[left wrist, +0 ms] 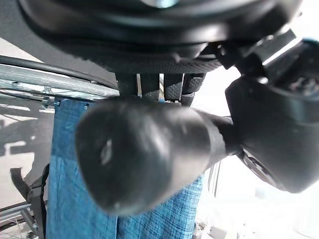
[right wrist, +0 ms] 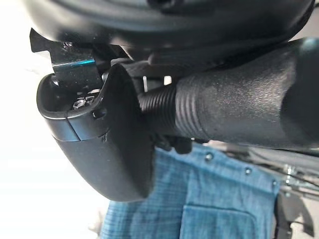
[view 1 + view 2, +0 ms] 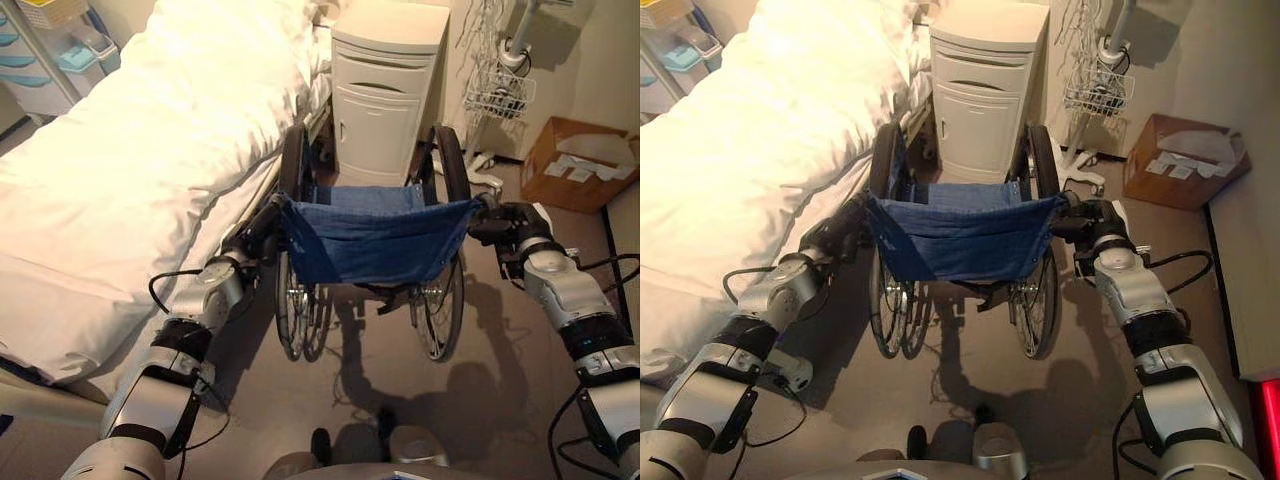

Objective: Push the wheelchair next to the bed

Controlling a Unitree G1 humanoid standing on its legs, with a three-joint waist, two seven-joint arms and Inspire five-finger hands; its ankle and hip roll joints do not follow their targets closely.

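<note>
both hands, left (image 3: pixel 262 232) and right (image 3: pixel 497 222), clamp the wheelchair (image 3: pixel 372 240) handles; pushing straight risks hitting the cabinet (image 3: pixel 385 95), or scraping the bed (image 3: pixel 130 150).

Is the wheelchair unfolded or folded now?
Unfolded. The wheelchair's blue back is stretched flat between the push handles, and its two big wheels stand well apart, one toward the bed, the other on the open floor side.

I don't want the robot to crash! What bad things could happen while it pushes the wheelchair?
1. The white cabinet stands just ahead of the wheelchair; pushing straight on could bump it.
2. The bed sits close along the left wheel, so its white cover might catch or rub.
3. The left robot hand and right robot hand each curl round a push handle; if one slips, the chair may swerve.
</note>
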